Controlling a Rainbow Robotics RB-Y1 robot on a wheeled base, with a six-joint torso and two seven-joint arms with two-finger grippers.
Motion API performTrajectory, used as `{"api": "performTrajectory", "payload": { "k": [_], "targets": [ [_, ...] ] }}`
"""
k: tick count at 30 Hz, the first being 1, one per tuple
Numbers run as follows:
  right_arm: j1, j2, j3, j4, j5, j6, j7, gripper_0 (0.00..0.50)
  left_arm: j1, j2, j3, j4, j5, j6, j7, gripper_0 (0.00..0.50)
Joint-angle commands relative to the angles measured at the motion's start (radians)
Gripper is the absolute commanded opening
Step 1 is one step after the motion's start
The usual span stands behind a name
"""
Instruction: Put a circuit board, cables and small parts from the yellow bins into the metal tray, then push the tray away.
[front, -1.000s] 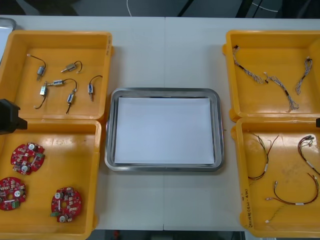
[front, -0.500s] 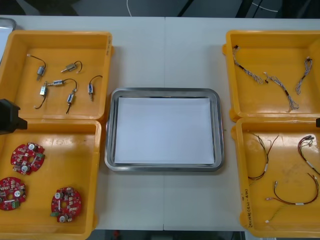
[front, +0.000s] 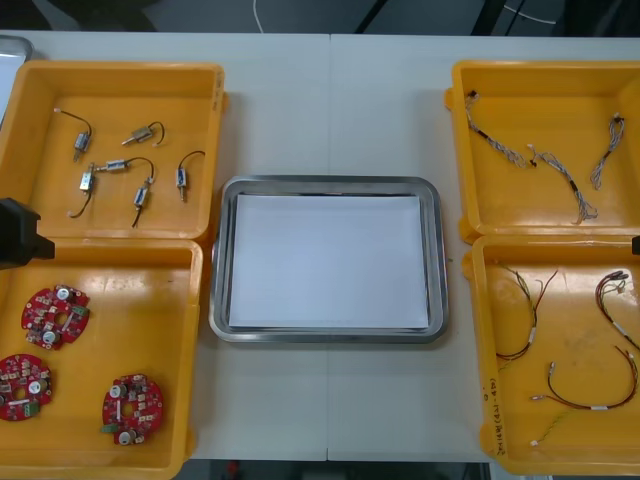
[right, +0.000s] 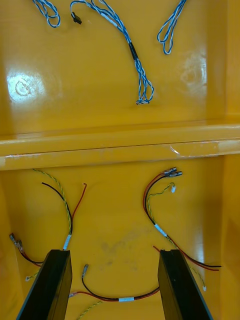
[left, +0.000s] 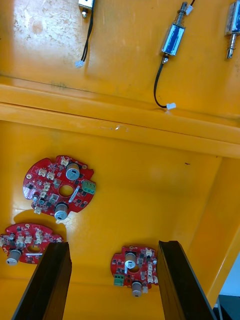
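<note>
The metal tray (front: 327, 184), white inside, lies mid-table with nothing in it. My left gripper (left: 114, 285) hangs open over the near left yellow bin (front: 130, 320), above three round red circuit boards (left: 59, 187), the nearest one (left: 134, 266) showing between its fingers. Small metal parts (front: 120, 165) with black leads lie in the far left bin (front: 120, 90). My right gripper (right: 114, 287) is open over the near right bin (front: 570, 320), above red and yellow cables (right: 159, 200). Twisted blue and white cables (right: 135, 55) lie in the far right bin (front: 540, 100).
Part of my left arm (front: 18, 232) shows as a black block at the table's left edge, over the wall between the two left bins. Bare table lies beyond the tray and in front of it.
</note>
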Motion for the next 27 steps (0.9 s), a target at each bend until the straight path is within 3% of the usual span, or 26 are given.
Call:
{"api": "performTrajectory", "payload": {
  "k": [1, 27],
  "targets": [
    [0.014, -0.042, -0.018, -0.029, -0.001, 0.003, -0.019, 0.500, 0.016, 0.043, 0.029, -0.027, 0.006, 0.007, -0.076, 0.500],
    [0.014, -0.042, -0.018, -0.029, -0.001, 0.003, -0.019, 0.500, 0.016, 0.043, 0.029, -0.027, 0.006, 0.007, -0.076, 0.500]
  ]
}}
